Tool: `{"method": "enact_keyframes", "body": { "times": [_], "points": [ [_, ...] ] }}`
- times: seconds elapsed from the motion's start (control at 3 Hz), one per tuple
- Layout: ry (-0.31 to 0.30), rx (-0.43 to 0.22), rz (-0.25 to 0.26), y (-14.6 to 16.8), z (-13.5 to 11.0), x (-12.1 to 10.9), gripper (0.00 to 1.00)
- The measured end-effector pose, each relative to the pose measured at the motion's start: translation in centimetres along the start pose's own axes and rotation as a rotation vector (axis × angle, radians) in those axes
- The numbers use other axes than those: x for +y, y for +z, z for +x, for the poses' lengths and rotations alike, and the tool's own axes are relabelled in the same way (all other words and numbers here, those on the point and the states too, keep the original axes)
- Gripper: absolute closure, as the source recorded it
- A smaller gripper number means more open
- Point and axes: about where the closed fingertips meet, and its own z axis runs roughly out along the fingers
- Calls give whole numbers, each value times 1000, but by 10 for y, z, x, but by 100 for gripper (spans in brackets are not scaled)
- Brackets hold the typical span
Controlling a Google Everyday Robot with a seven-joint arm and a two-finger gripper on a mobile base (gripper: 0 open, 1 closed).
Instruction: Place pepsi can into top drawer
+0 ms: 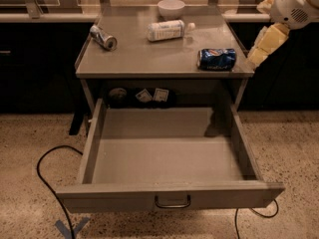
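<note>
Nearest the camera, the top drawer (pixel 109 197) stands pulled fully out, its flat grey front panel carrying a small dark loop handle (pixel 172 201) at centre. A black cable (pixel 44 169) curls over the speckled floor to its left, and a blue tape mark (pixel 70 228) lies by the drawer's front left corner.

In the gap under the worktop (pixel 149 59), behind the drawer, sit a dark round object (pixel 118 94) and two small packets (pixel 152 94).

On the worktop, the pepsi can (pixel 217 59) lies on its side near the front right corner, not in the drawer. A silver-grey can (pixel 103 37) lies on its side towards the left edge. Farther back a white bottle (pixel 169 30) lies on its side, and a white bowl (pixel 171 7) stands upright at the rear.

The tool (pixel 259 54) hangs off the worktop's right edge, just beside the pepsi can and not touching it. It is open; it grips nothing.
</note>
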Motion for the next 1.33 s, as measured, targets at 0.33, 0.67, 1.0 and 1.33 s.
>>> {"method": "enact_keyframes", "body": {
  "times": [0.33, 0.67, 1.0, 1.33],
  "points": [
    [17, -31, -23, 23, 7, -13, 0],
    [28, -68, -69, 50, 13, -19, 0],
    [28, -68, -69, 50, 13, -19, 0],
    [11, -51, -73, 66, 12, -24, 0]
  ]
}}
